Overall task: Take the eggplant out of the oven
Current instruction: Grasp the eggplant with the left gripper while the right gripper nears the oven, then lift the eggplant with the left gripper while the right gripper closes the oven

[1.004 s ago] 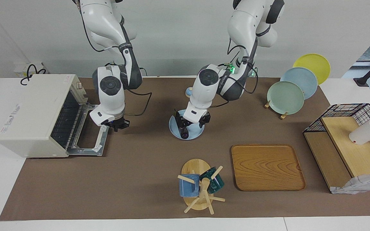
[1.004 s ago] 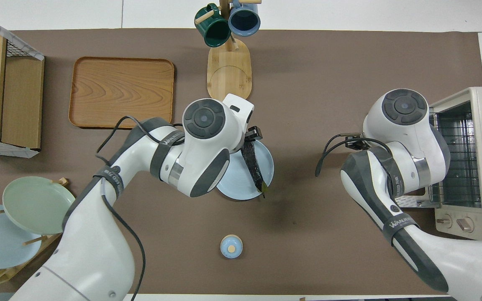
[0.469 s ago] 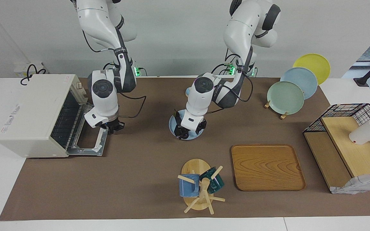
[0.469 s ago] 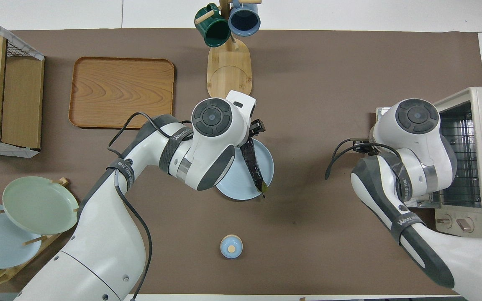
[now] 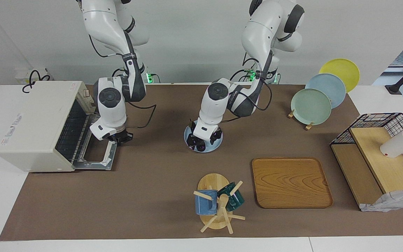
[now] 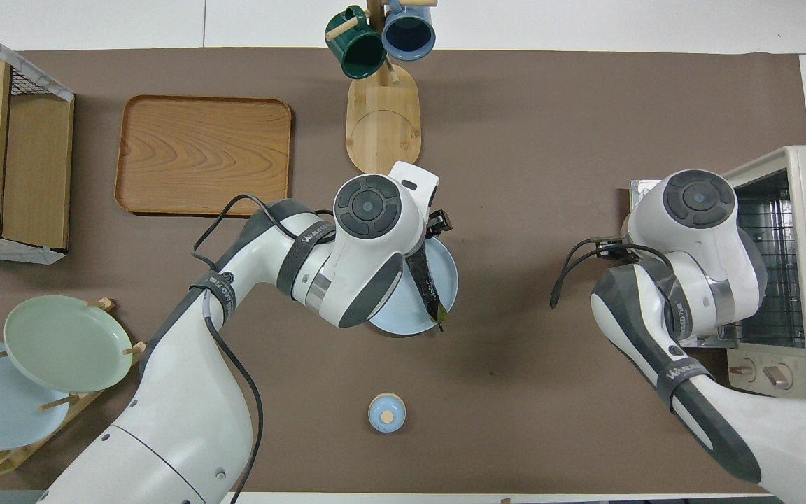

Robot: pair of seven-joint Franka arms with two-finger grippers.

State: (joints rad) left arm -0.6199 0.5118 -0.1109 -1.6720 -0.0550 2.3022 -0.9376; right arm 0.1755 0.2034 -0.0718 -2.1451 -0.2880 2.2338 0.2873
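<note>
The off-white oven stands at the right arm's end of the table with its door dropped open; it also shows in the overhead view. The dark purple eggplant lies across a light blue plate at mid-table, its stem end over the rim nearer the robots. My left gripper is low on the plate, open around the eggplant at its farther end. My right gripper hangs over the edge of the open oven door.
A mug tree and a wooden tray lie farther from the robots than the plate. A plate rack and a wire basket shelf stand at the left arm's end. A small blue lid sits nearer the robots.
My left gripper has come down around the eggplant on the blue plate. My right gripper has moved a little toward the oven, over its open door.
</note>
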